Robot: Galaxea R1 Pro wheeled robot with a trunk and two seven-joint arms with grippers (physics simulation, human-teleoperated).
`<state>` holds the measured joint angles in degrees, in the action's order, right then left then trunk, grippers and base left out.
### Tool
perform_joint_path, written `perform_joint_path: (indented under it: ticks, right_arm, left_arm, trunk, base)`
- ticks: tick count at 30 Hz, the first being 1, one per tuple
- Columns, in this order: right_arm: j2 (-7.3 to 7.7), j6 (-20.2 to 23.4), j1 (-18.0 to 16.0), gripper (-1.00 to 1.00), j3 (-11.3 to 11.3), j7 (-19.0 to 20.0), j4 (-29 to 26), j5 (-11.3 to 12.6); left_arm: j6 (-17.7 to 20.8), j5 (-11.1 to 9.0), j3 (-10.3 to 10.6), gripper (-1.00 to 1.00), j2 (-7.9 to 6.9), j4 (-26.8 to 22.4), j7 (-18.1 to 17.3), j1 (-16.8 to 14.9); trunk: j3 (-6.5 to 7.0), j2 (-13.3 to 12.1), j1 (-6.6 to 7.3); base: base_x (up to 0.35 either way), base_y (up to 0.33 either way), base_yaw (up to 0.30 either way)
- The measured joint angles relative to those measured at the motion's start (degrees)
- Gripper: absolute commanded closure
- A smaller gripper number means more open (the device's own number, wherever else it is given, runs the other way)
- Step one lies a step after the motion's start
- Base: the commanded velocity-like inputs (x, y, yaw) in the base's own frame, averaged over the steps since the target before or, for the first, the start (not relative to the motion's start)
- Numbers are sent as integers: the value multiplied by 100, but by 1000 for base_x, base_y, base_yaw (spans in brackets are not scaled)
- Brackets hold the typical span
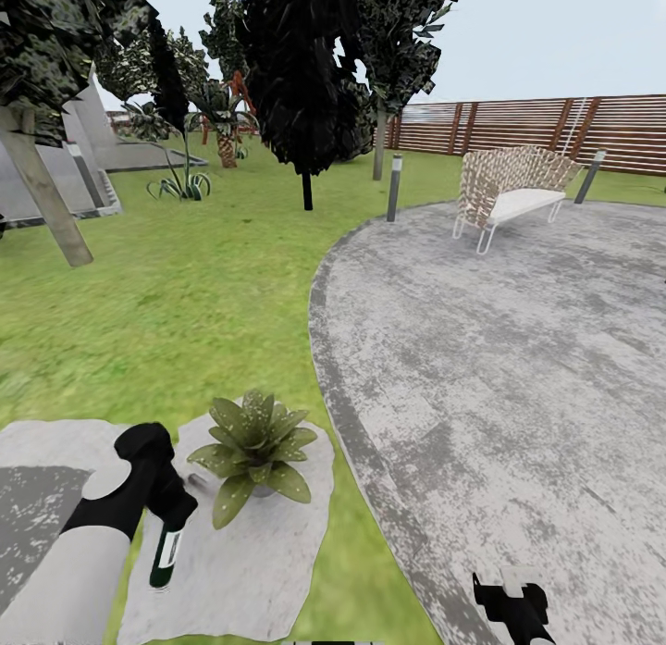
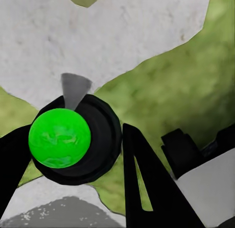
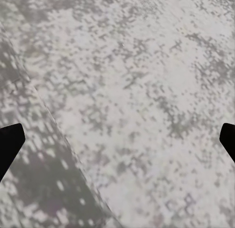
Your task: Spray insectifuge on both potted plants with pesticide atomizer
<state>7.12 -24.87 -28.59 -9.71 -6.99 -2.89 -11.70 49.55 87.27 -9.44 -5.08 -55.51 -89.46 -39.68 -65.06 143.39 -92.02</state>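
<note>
A potted plant [image 1: 254, 451], a low rosette of speckled green leaves, stands on a pale stone slab [image 1: 240, 571] in the lawn of the garden [image 1: 185, 293]. Just left of it my left gripper [image 1: 171, 523] is shut on the pesticide atomizer [image 1: 166, 554], a slim dark bottle with a white label hanging downward. In the left wrist view the atomizer [image 2: 59, 138] appears end-on as a green disc in a black ring, held between the dark fingers [image 2: 142, 179] of the left gripper [image 2: 73, 135]. My right gripper [image 1: 513, 597] hangs open over the grey patio [image 1: 518, 367]; its gap [image 3: 117, 139] holds nothing. The second plant is out of view.
A wicker bench [image 1: 511, 192] stands at the patio's far side, with short bollard lamps [image 1: 395, 188] along the rim. Dark trees [image 1: 305, 90] and a grey building [image 1: 55, 182] lie beyond the lawn. A slatted wooden fence [image 1: 555, 127] closes the back. Another slab [image 1: 37, 497] lies at left.
</note>
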Motion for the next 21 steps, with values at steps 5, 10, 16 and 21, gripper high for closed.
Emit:
perform_joint_path:
  ticks: [5, 10, 16, 21]
  right_arm:
    - [0, 0, 0, -100, 0, 0, 0, 0]
    - [0, 0, 1, -100, 0, 0, 0, -2]
    - [0, 0, -1, -100, 0, 0, 0, -2]
    - [0, 0, 2, -100, 0, 0, 0, -2]
  left_arm:
    - [-39, 44, 41, 100, -8, 0, 0, -173]
    - [-144, 299, 76, 100, -314, 13, -1, -461]
    - [-168, 373, 99, 100, -331, 83, -1, -429]
    - [-182, 375, 293, 100, -353, 88, -1, -415]
  trunk:
    - [0, 0, 0]
    - [0, 0, 0]
    - [0, 0, 3]
    - [0, 0, 0]
  base:
    - [0, 0, 0]
    - [0, 0, 0]
    - [213, 0, 0]
    - [109, 0, 0]
